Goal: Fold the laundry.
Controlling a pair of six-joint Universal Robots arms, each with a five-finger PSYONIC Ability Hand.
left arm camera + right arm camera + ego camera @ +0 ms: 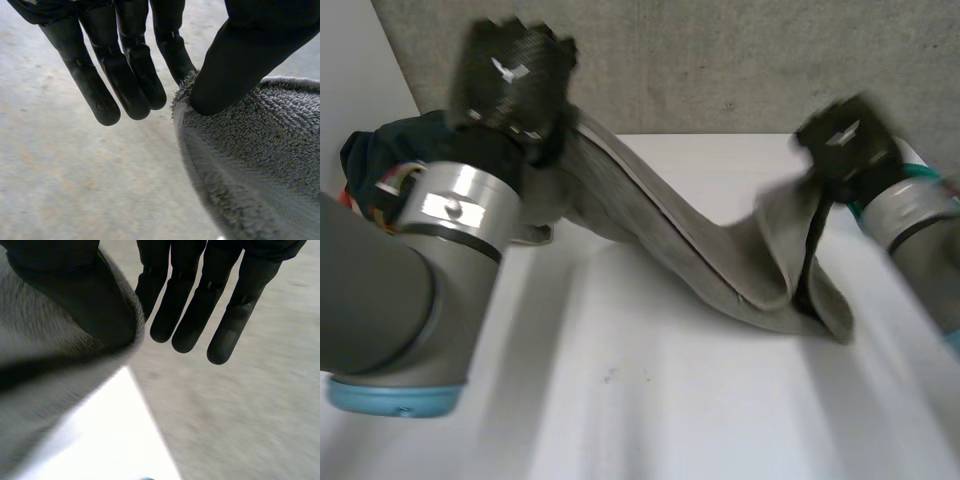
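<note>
In the head view you have the long grey terry-cloth towel point(700, 250) slung above the white table point(620, 400) from your left hand point(513, 75) at ten o'clock to your right hand point(845, 140) at two o'clock, sagging between them, with a dark bundle of clothes point(375, 150) at nine o'clock. In the left wrist view your thumb point(240, 60) nips the towel's edge against the nearest finger, the other fingers point(125, 80) straight. In the right wrist view the thumb likewise clamps the towel's edge against the nearest finger, the rest extended

One towel point(690, 245), one dark heap point(370, 155), two hands: left hand point(510, 75), right hand point(845, 140).
</note>
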